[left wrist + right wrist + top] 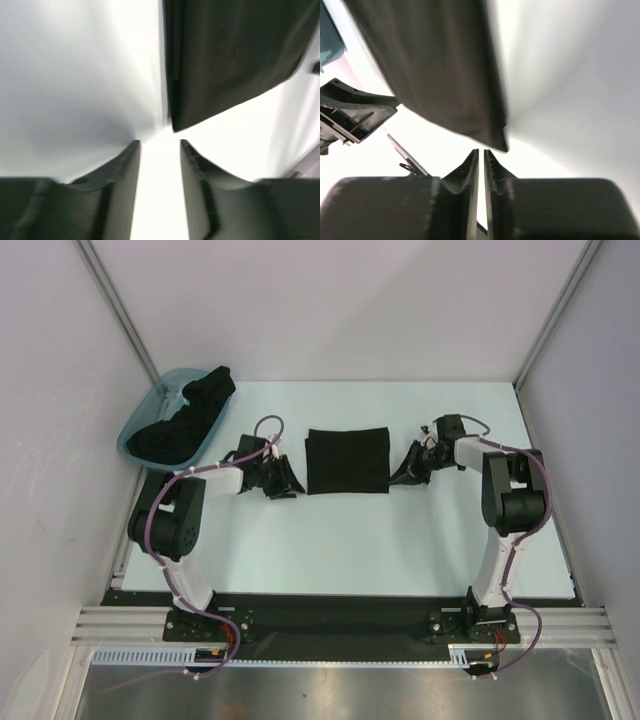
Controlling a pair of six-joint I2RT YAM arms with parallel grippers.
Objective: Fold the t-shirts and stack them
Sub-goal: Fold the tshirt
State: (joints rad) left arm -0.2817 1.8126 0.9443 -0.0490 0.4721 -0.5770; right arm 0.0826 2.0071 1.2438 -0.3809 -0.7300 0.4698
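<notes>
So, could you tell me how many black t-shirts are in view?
2: a folded t-shirt mid-table, and a bundled t-shirt in the teal tub, which may hide more.

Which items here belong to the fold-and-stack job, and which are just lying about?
Job:
- folded t-shirt, mid-table
- crumpled t-shirts, heaped in the tub
- left gripper and right gripper, either side of the folded one

Just there:
- teal tub
- table

1. A robotics lab test cell, not a home.
2. Plain white panels (340,300) on aluminium posts (118,305) enclose a pale counter (350,540).
3. The left arm (175,520) and right arm (510,510) are bolted to a metal rail (340,623).
</notes>
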